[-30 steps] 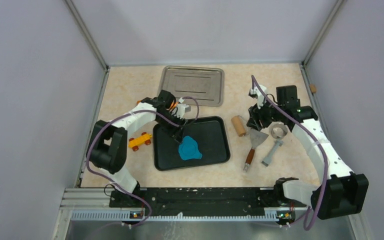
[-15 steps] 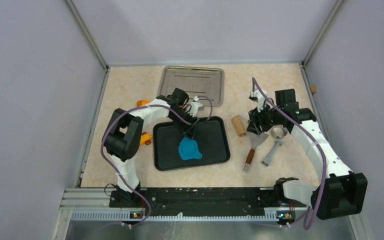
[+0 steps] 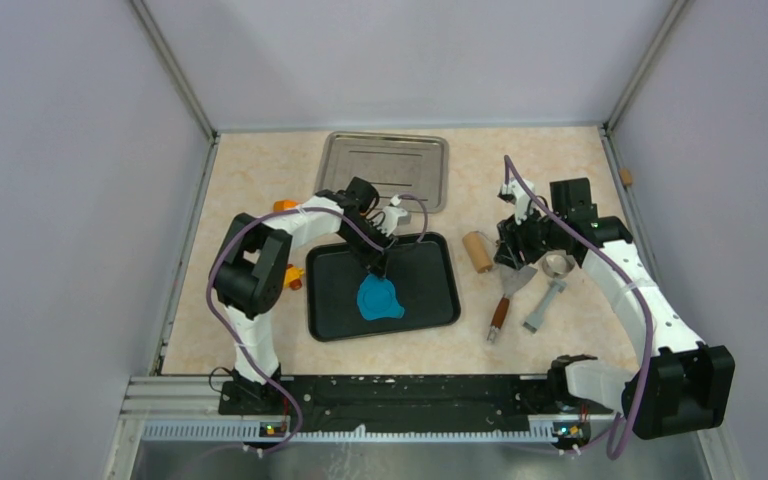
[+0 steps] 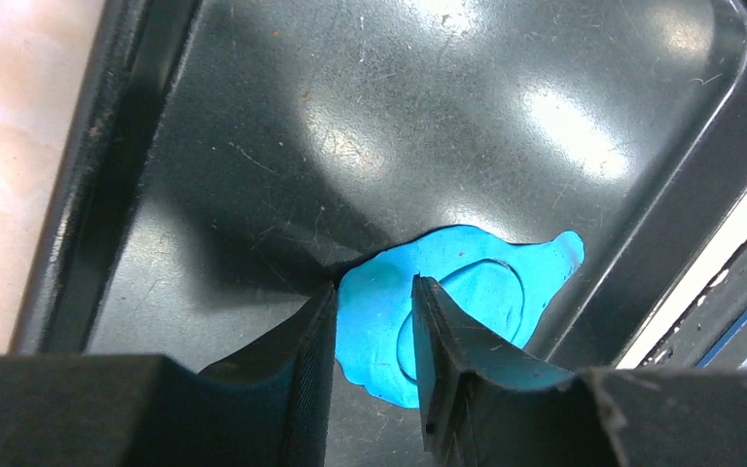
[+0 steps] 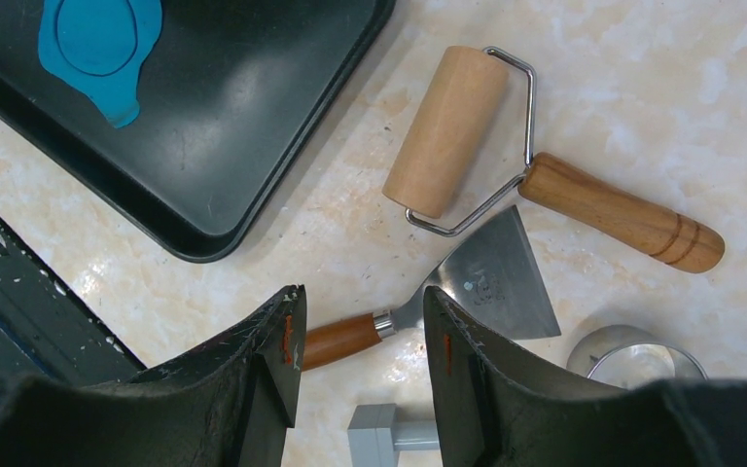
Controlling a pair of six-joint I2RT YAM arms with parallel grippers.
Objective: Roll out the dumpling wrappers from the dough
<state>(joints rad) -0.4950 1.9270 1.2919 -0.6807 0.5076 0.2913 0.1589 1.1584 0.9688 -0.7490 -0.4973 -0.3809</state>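
The dough [image 3: 378, 298] is a flat bright blue sheet in the black tray [image 3: 430, 290]. A round cut line in it outlines one dumpling wrapper [image 4: 491, 292], which lies flush in the sheet. My left gripper [image 3: 375, 268] is low over the sheet's far edge. In the left wrist view the gripper [image 4: 372, 302] is open with a narrow gap. One finger is at the rim of the dough [image 4: 379, 311], and the other covers part of the disc. My right gripper [image 5: 362, 321] hangs open above the scraper's wooden handle [image 5: 345, 341], holding nothing.
A wooden rolling pin [image 3: 478, 250], a steel scraper [image 3: 515, 275], a metal ring cutter [image 3: 558, 264] and a grey-handled tool [image 3: 543, 305] lie to the right of the black tray. A steel tray [image 3: 385, 170] sits at the back. An orange toy [image 3: 285, 207] shows behind the left arm.
The left arm moved slightly right, lowering its gripper over the dough's far edge, and its jaws narrowed. The right gripper stayed put.
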